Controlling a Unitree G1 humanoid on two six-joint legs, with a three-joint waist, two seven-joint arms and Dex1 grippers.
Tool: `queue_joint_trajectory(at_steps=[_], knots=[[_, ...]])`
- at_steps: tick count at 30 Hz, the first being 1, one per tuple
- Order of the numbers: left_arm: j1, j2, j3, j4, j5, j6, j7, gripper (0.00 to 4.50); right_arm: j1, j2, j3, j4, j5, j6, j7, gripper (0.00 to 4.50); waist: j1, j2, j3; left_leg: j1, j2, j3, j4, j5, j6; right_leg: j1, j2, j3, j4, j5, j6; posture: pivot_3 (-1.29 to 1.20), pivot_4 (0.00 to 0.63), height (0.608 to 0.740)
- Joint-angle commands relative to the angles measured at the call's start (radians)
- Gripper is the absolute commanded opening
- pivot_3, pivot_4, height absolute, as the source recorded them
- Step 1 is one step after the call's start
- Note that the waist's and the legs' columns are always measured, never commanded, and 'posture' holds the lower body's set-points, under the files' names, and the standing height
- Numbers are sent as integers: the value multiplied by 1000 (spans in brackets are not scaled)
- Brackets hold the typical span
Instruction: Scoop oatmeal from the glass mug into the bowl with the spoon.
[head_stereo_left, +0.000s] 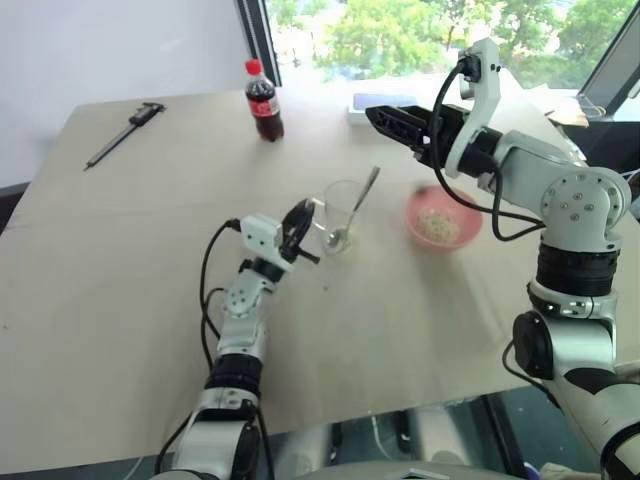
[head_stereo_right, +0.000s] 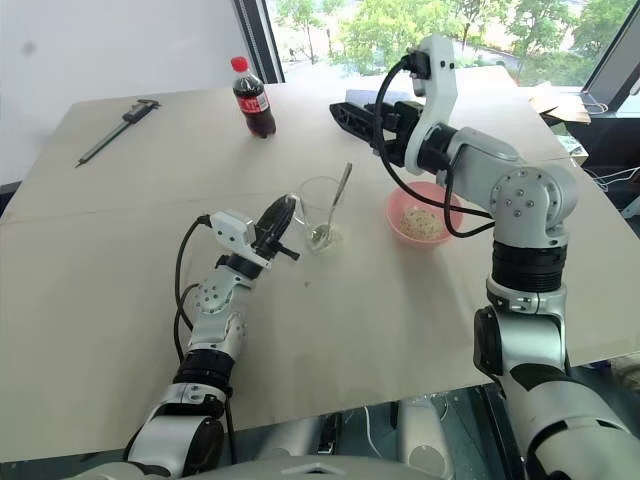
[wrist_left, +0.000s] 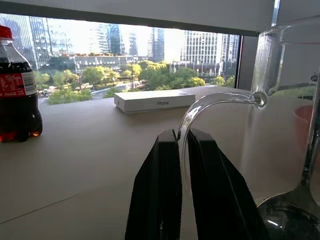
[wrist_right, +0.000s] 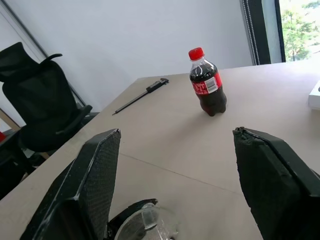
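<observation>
Two grippers in play. Nearest, lower centre of the head views, the left gripper sits at the glass mug; in the left wrist view its jaws stand a narrow slit apart with the mug's clear handle running down between them. Whether they pinch the handle or merely bracket it, I cannot tell.

Mug stands upright at frame centre on the tabletop. The spoon rests inside it, head down, handle leaning toward upper right, no gripper on it. Just right of the mug, apart from it, the bowl holds a pale heap of oatmeal.

Higher, upper centre-right, the right gripper hovers above the tabletop, jaws spread wide and empty, well clear of the spoon.

Far side: cola bottle, white box, dark caliper at upper left.

Risks, as I judge them: a loose left hold could let the mug slide or tip when the spoon is pulled; a sideways pull on the leaning handle would do it. The thin, shiny handle may slip from wide jaws closing off-centre.

Hard to read: how much oatmeal is left in the mug, given the glare and spoon head. In the left wrist view the mug is cut off at the frame's right edge.
</observation>
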Motion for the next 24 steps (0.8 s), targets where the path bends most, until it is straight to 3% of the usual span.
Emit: queue_joint_trajectory(at_steps=[1, 4, 13, 19, 24], knots=[[3, -4, 6, -3, -10, -29, -2, 2334, -24, -1, -25, -23, 3, -20, 7, 3637, 0, 0, 0, 0, 0, 0, 0, 0, 0, 0, 0, 0, 0, 0, 0, 0, 150, 740], [12, 0, 11, -11, 1, -34, 16, 3770, -22, 0, -24, -23, 0, -23, 10, 3637, 0, 0, 0, 0, 0, 0, 0, 0, 0, 0, 0, 0, 0, 0, 0, 0, 150, 740], [179, 47, -9, -286, -64, 100, -21, 3770, 14, -19, -43, -47, 3, -29, 19, 3637, -6, 0, 0, 0, 1, 0, -1, 0, 0, 0, 0, 1, -1, 0, 0, 0, 150, 740], [368, 131, 29, -574, -143, 248, -8, 3770, 147, -108, -61, -89, -79, -247, 198, 3637, 1, 0, 0, 0, 0, 0, -1, -1, 1, 0, 0, 0, -1, 0, 0, 0, 150, 740], [535, 207, 80, -786, -211, 375, 0, 3770, 368, -191, -68, -132, -169, -435, 366, 3637, 1, 0, 0, 0, 1, -1, -1, -2, 3, 1, 0, -1, -2, 0, 0, 0, 150, 740]])
